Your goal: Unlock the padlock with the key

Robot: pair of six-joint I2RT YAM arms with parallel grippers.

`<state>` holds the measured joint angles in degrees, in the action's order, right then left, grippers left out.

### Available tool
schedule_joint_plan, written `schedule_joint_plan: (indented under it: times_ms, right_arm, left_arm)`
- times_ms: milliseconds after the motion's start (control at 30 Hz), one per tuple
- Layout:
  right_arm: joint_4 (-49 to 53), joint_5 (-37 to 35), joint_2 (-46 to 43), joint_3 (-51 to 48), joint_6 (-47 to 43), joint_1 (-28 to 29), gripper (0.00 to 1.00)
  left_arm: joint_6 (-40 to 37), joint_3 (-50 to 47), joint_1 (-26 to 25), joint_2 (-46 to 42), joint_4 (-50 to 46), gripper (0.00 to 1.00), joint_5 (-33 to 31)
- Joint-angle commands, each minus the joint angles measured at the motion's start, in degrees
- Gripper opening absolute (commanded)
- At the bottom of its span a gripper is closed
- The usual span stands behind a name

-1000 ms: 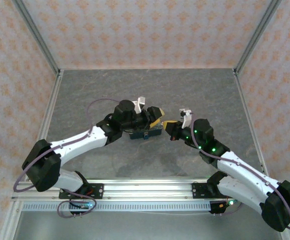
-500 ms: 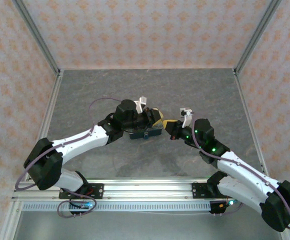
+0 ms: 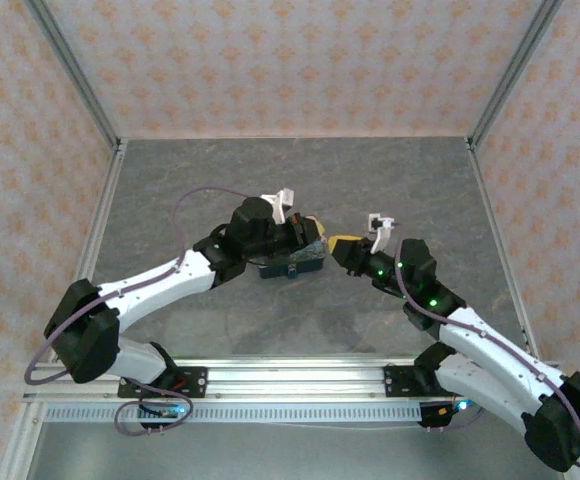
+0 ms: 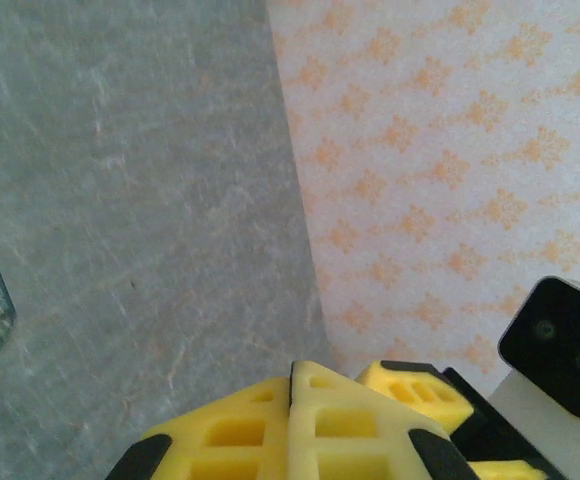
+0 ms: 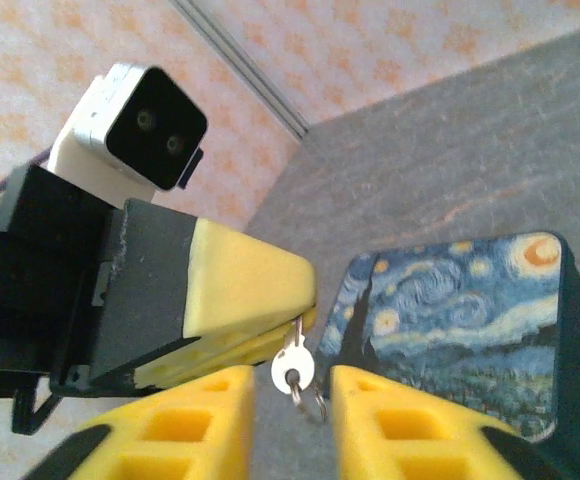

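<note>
A small silver key [image 5: 292,372] with a ring on its head hangs from the tips of my left gripper [image 5: 302,308], which is shut on its blade. The key's head lies between the yellow fingers [image 5: 190,425] of my right gripper [image 5: 292,392], which stands open with a gap on each side. From above, the left gripper [image 3: 316,238] and right gripper [image 3: 341,244] meet tip to tip just right of the starry-night box [image 3: 288,262]. A tiny blue padlock [image 3: 292,269] sits at the box's near side. The left wrist view has the left gripper [image 4: 292,372] pressed shut.
The starry-night box [image 5: 460,320] lies flat on the grey table [image 3: 370,180], well below the key. Patterned walls and metal frame posts [image 3: 75,80] enclose the table. The right arm's wrist camera [image 4: 560,350] sits close to the left fingers.
My left gripper has closed on the key. My right gripper has opened off it and drawn back slightly to the right.
</note>
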<state>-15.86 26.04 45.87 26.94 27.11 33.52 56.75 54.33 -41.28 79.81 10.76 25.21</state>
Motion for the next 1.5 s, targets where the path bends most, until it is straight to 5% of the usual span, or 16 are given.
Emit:
schedule_joint_plan:
  times_ms: [0, 233, 533, 967, 1467]
  right_arm:
    - [-10.08, 3.42, -0.73, -1.32, 7.80, -2.00, 0.34]
    - [-20.10, 10.21, 3.41, 2.58, 15.31, -2.58, 0.48]
    - [-26.12, 12.37, 8.92, 3.97, 19.99, -2.33, 0.48]
    - [-26.03, 13.09, 11.56, 4.61, 20.35, -1.31, 0.43]
    - [-27.90, 12.43, 12.75, 5.49, 21.27, -1.09, 0.26]
  left_arm:
    - [-8.47, -0.73, -0.21, -4.66, 3.82, 0.00, -6.67]
    - [-11.25, -2.28, -0.21, -6.86, 11.38, 0.00, -6.86]
    - [-9.74, -3.53, -0.21, -7.73, 13.76, 0.00, -5.52]
    - [-7.91, -3.70, -0.30, -7.01, 15.75, 0.00, -5.17]
    - [-7.53, -3.62, -0.56, -6.25, 15.80, 0.00, -4.64]
